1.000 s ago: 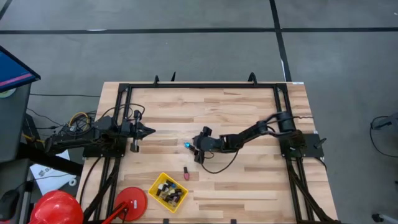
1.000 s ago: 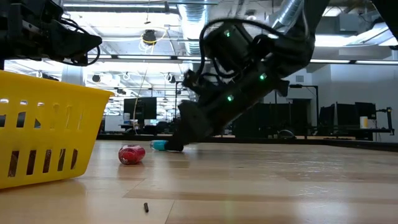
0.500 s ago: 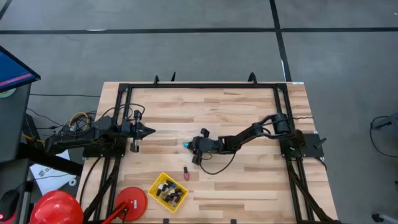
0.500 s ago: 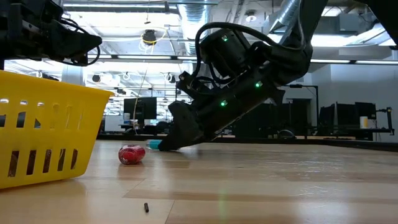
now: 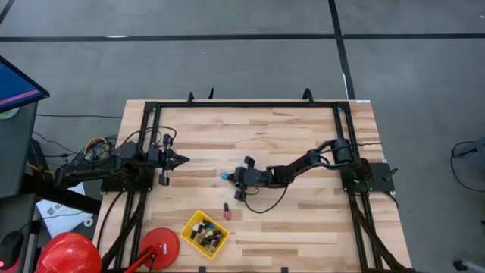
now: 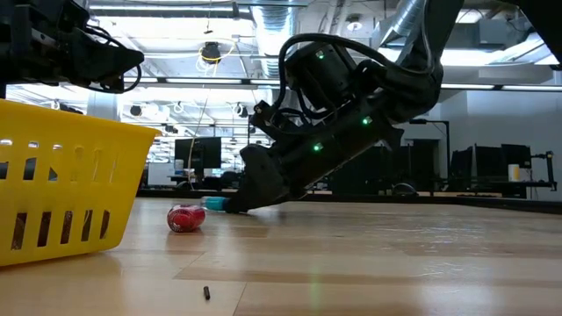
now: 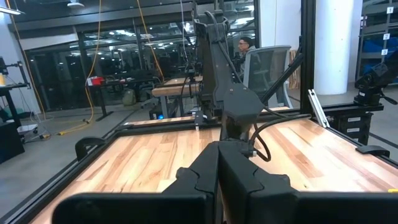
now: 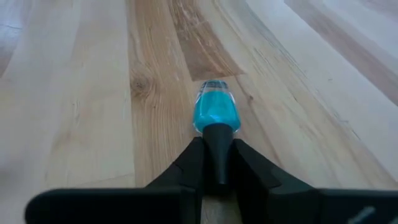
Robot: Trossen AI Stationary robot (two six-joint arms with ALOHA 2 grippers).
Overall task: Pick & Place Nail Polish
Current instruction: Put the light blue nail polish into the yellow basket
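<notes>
The right gripper (image 8: 219, 163) lies low at the table's middle, its fingers clamped on the cap of a blue bottle (image 8: 216, 112). I think it should lift straight before carrying to the yellow basket (image 5: 204, 233) at the near left.

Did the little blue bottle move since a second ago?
Yes. In the high view the blue bottle has slid slightly toward the left arm's side, away from the table's right edge, held by the right gripper.
</notes>
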